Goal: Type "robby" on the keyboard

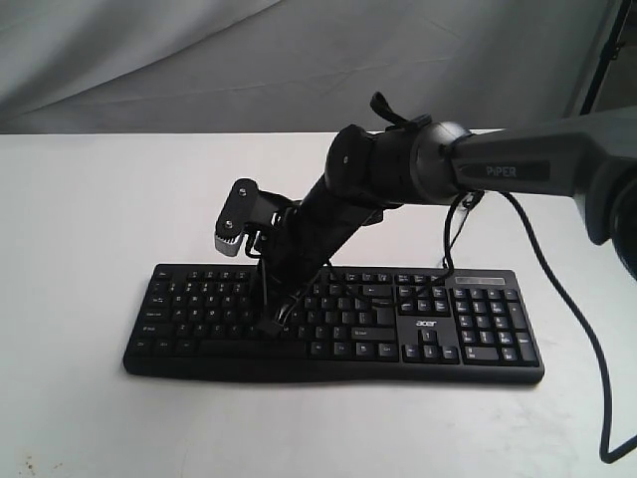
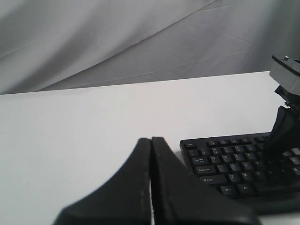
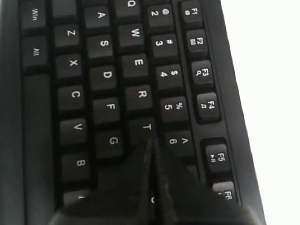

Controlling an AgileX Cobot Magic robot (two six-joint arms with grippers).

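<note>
Squarely on the white table (image 1: 80, 249), the black Acer keyboard (image 1: 358, 329) lies a little toward 6 o'clock of the exterior view's centre. Its long side runs from 9 to 3 o'clock, with the number pad (image 1: 493, 324) at the 3 o'clock end. A grey cloth backdrop (image 1: 199, 60) hangs behind the table at 12 o'clock. The right arm (image 1: 518, 164), lettered "PiPER", enters from 3 o'clock, bends at a dark joint above the keyboard and slants down toward 7 o'clock, crossing the middle. Its wrist camera (image 1: 234, 221) juts out at 10 o'clock of the right gripper (image 1: 271, 321), whose tip meets the letter keys in the keyboard's 9 o'clock half. A black cable (image 1: 557, 289) loops from the arm down toward 5 o'clock, past the number pad end.

In the right wrist view the right gripper (image 3: 152, 145) has its two dark fingers pressed together with no gap, holding nothing. Their shared tip sits at the edge of the T key (image 3: 146, 126), between it and the 6 key (image 3: 178, 140), with G (image 3: 112, 140) just beside. Whether a key is pushed down cannot be told.

In the left wrist view the left gripper (image 2: 151, 143) is likewise closed tight and empty. It hangs over bare table (image 2: 70, 140), apart from the keyboard (image 2: 239, 164), while the right arm (image 2: 283, 126) stands over the keys.
</note>
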